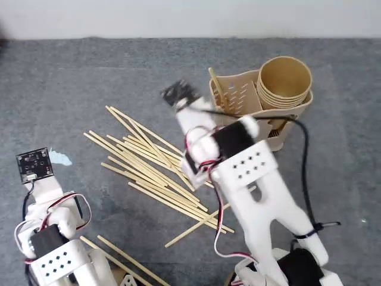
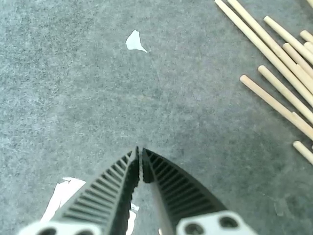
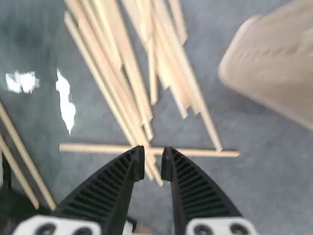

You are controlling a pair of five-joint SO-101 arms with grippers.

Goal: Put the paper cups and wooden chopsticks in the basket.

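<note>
A: At far left, left gripper over bare mat, jaws pressed together, empty. Looks parked clear of the pile.
B: Chopsticks loose mid-table. Right gripper above them, jaws barely apart, empty, probably lining up a pick. Paper cups nested in basket.

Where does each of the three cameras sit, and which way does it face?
High view: fixed above, looking down on the grey table, pale wooden chopsticks and beige slotted plastic basket of stacked tan paper cups; white left arm and right arm show.
Left wrist view: on the left arm, facing down past the black left gripper at table.
Right wrist view: on the right arm, facing down past the black right gripper at the chopsticks.
Shared: all three show chopsticks.
</note>
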